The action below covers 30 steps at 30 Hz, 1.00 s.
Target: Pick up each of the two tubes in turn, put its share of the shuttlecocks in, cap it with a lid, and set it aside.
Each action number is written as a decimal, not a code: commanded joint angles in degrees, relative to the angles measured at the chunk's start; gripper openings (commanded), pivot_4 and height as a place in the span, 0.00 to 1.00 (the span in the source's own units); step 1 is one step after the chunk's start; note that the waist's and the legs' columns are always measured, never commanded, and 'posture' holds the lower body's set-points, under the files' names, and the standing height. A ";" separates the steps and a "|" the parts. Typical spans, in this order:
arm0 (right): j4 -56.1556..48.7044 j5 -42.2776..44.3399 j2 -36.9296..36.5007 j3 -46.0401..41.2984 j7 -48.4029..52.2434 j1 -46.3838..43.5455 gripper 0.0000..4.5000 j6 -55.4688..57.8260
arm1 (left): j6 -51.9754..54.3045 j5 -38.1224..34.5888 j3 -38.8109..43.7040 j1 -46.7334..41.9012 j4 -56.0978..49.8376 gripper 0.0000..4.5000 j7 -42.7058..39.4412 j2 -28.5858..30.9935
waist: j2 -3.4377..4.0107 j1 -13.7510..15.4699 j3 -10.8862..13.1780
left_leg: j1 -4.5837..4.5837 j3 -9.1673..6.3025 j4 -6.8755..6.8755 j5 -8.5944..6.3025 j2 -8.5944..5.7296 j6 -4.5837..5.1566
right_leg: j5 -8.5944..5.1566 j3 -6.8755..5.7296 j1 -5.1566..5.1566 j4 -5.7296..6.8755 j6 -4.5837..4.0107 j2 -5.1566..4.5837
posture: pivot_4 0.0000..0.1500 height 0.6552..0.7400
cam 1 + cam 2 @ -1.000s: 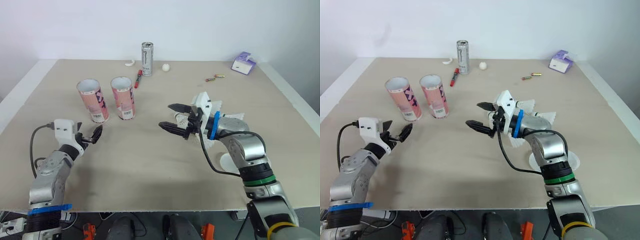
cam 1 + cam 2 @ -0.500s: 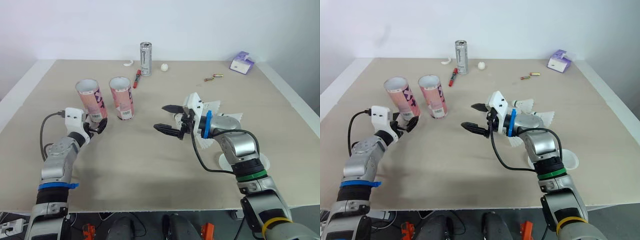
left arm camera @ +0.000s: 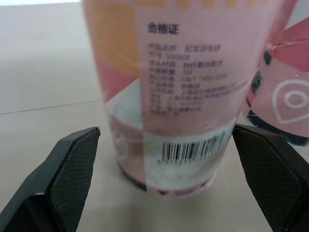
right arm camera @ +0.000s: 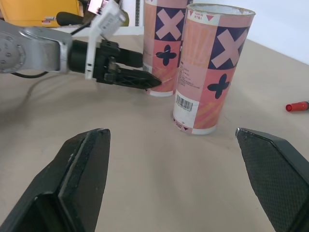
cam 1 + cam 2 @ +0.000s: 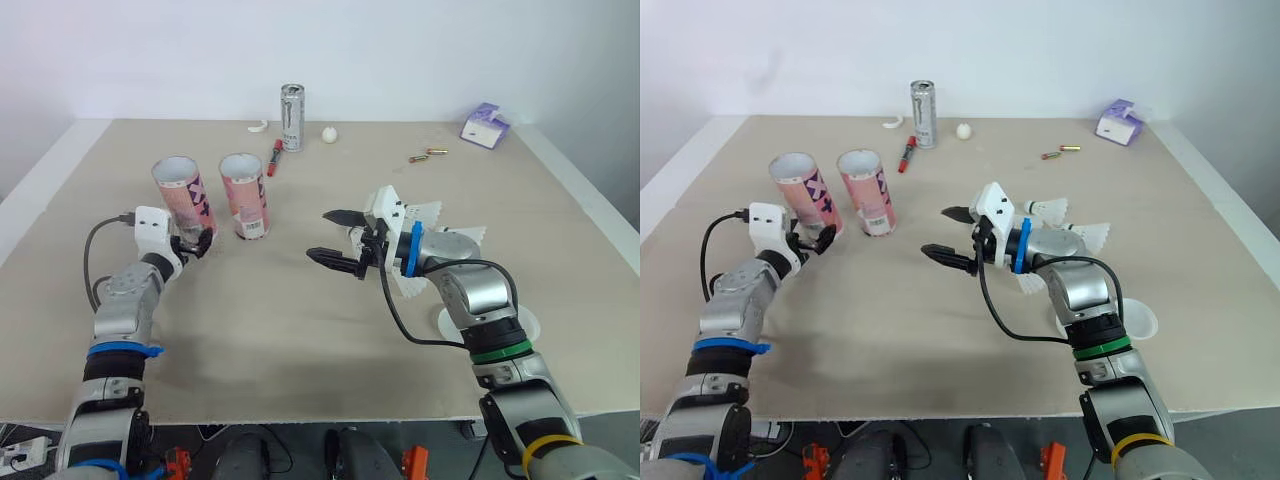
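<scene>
Left wrist view has the left gripper (image 3: 166, 140) spread wide astride the pink patterned cardboard tube (image 3: 178, 82) mid-frame, placed to clamp it, the right gripper (image 5: 318, 235) likewise unclenched.

The beige worktop (image 5: 300, 300) carries a pink tube (image 5: 184, 195) and a second tube (image 5: 245, 194), both upright and open-topped, just beside each other on the left half. Along the far edge sit a curved white scrap (image 5: 259, 126), a silver can (image 5: 292, 117) and a small white ball (image 5: 331, 133). A red marker (image 5: 274, 157) lies near the can. A purple box (image 5: 485, 126) sits at the far right, with batteries (image 5: 428, 155) nearby. White shuttlecocks (image 5: 455, 238) lie on the right half, partly hidden. Nearer lies a white disc (image 5: 1140, 320), perhaps a lid.
</scene>
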 commanded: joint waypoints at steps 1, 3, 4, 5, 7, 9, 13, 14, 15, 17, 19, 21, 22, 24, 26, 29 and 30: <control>-1.25 0.27 0.01 -1.76 -0.14 -1.04 0.99 -1.30 | -3.37 0.92 -0.28 -3.52 3.63 1.00 0.10 -0.40 | 0.00 -0.01 0.00 | -0.01 0.00 0.01 0.00 0.01 0.00 | 0.00 0.00 0.00 0.00 0.00 0.00 | 1.00 1.00; -1.26 0.28 0.00 -1.85 -0.28 -1.03 0.99 -1.34 | -4.74 1.27 -0.35 -5.09 6.79 1.00 0.30 -0.67 | 0.00 -0.01 0.00 | -0.01 0.00 0.00 0.00 0.01 0.00 | 0.00 0.00 0.00 -0.01 0.00 0.00 | 1.00 1.00; -1.35 0.29 -0.02 -1.87 -0.31 -0.96 0.99 -1.32 | -5.61 1.63 -0.49 -5.86 8.30 1.00 0.51 -0.76 | 0.00 -0.01 0.00 | -0.01 0.00 0.00 0.00 0.00 0.00 | 0.00 -0.01 0.00 -0.01 0.00 0.00 | 1.00 1.00; -1.44 0.30 -0.04 -1.88 -0.34 -0.88 0.99 -1.29 | -6.25 1.90 -0.61 -6.54 9.59 1.00 0.64 -0.83 | 0.00 -0.01 0.00 | -0.01 0.00 0.00 0.00 0.01 0.00 | 0.00 -0.01 0.00 -0.01 0.00 0.00 | 1.00 1.00; -1.71 0.35 -0.09 -1.90 -0.39 -0.68 0.99 -1.17 | -7.40 2.34 -0.71 -7.83 12.08 1.00 0.69 -0.86 | -0.01 -0.01 0.00 | -0.04 0.01 0.00 0.00 -0.01 0.00 | 0.00 -0.03 -0.01 -0.01 0.00 0.00 | 1.00 1.00; -1.92 0.36 -0.11 -1.91 -0.44 -0.51 0.99 -1.07 | -8.27 2.82 -0.65 -8.97 14.41 1.00 0.82 -0.84 | -0.01 -0.02 0.00 | -0.04 0.01 0.00 0.00 0.00 0.00 | 0.00 -0.03 -0.01 -0.01 0.00 0.01 | 1.00 1.00; -1.98 0.37 -0.07 -1.89 -0.51 -0.45 0.99 -0.99 | -9.77 3.26 -0.68 -10.94 18.30 1.00 0.43 -1.04 | -0.01 -0.02 0.00 | -0.06 0.02 0.00 0.00 0.00 0.00 | -0.01 -0.04 -0.02 -0.01 0.01 0.01 | 1.00 1.00; -1.96 0.35 -0.07 -1.86 -0.49 -0.48 0.99 -1.00 | -10.22 3.29 -0.59 -11.56 19.50 1.00 0.37 -1.08 | -0.01 -0.02 0.00 | -0.06 0.02 0.00 0.00 -0.01 0.00 | -0.01 -0.04 -0.02 -0.01 0.01 0.00 | 1.00 1.00; -1.95 0.35 -0.07 -1.84 -0.47 -0.50 0.99 -1.01 | -10.66 3.31 -0.54 -12.05 20.50 1.00 0.25 -1.09 | -0.01 -0.02 0.00 | -0.06 0.02 0.00 0.00 -0.01 0.00 | -0.01 -0.05 -0.02 -0.01 0.01 0.00 | 1.00 1.00; -1.91 0.28 -0.10 -1.81 -0.44 -0.55 0.99 -1.07 | -11.88 3.47 -0.61 -12.71 21.89 1.00 -0.10 -1.03 | -0.01 -0.02 0.00 | -0.07 0.03 0.00 0.00 -0.01 0.00 | -0.01 -0.06 -0.02 -0.01 0.01 0.00 | 1.00 1.00; -1.90 0.27 -0.14 -1.83 -0.44 -0.60 0.99 -1.04 | -12.98 3.80 -0.93 -13.11 22.74 1.00 -0.51 -0.93 | -0.01 -0.02 0.01 | -0.08 0.04 0.00 0.00 -0.01 0.00 | -0.01 -0.07 -0.03 -0.01 0.01 0.00 | 1.00 1.00; -1.94 0.30 -0.18 -1.85 -0.41 -0.58 0.99 -1.00 | -13.88 3.98 -1.14 -13.59 23.86 1.00 -0.88 -0.86 | -0.01 -0.02 0.01 | -0.08 0.04 0.00 0.00 -0.01 0.00 | -0.01 -0.07 -0.03 -0.02 0.01 0.00 | 1.00 1.00; -1.94 0.30 -0.19 -1.84 -0.40 -0.56 0.99 -0.99 | -14.20 3.98 -1.16 -13.86 24.47 1.00 -1.00 -0.84 | -0.01 -0.02 0.01 | -0.09 0.05 0.00 0.00 -0.01 0.00 | -0.01 -0.07 -0.03 -0.02 0.01 0.00 | 1.00 1.00; -2.04 0.33 -0.22 -1.84 -0.37 -0.47 1.00 -0.92 | -14.73 3.97 -1.07 -14.26 25.44 0.88 -1.13 -0.81 | -0.01 -0.02 0.01 | -0.10 0.07 0.00 0.00 -0.02 0.00 | -0.01 -0.08 -0.03 -0.02 0.01 0.00 | 1.00 1.00; -2.18 0.34 -0.25 -1.82 -0.36 -0.36 1.00 -0.89 | -15.36 4.06 -0.92 -14.41 25.94 0.74 -1.06 -0.78 | -0.01 -0.02 0.01 | -0.10 0.07 0.00 0.00 -0.02 0.00 | -0.01 -0.08 -0.03 -0.02 0.01 0.00 | 1.00 1.00; -2.58 0.41 -0.35 -1.89 -0.45 0.00 1.00 -0.76 | -16.30 4.13 -0.27 -14.05 26.14 0.68 -0.07 -0.40 | -0.01 -0.02 0.01 | -0.10 0.08 0.00 0.00 -0.02 0.00 | -0.01 -0.08 -0.04 -0.02 0.01 0.00 | 1.00 1.00; -2.66 0.42 -0.38 -1.92 -0.47 0.08 1.00 -0.74 | -16.45 4.15 -0.20 -13.99 26.22 0.68 -0.10 -0.32 | -0.01 -0.02 0.01 | -0.10 0.07 0.00 0.00 -0.01 0.00 | -0.01 -0.08 -0.04 -0.02 0.02 0.00 | 1.00 1.00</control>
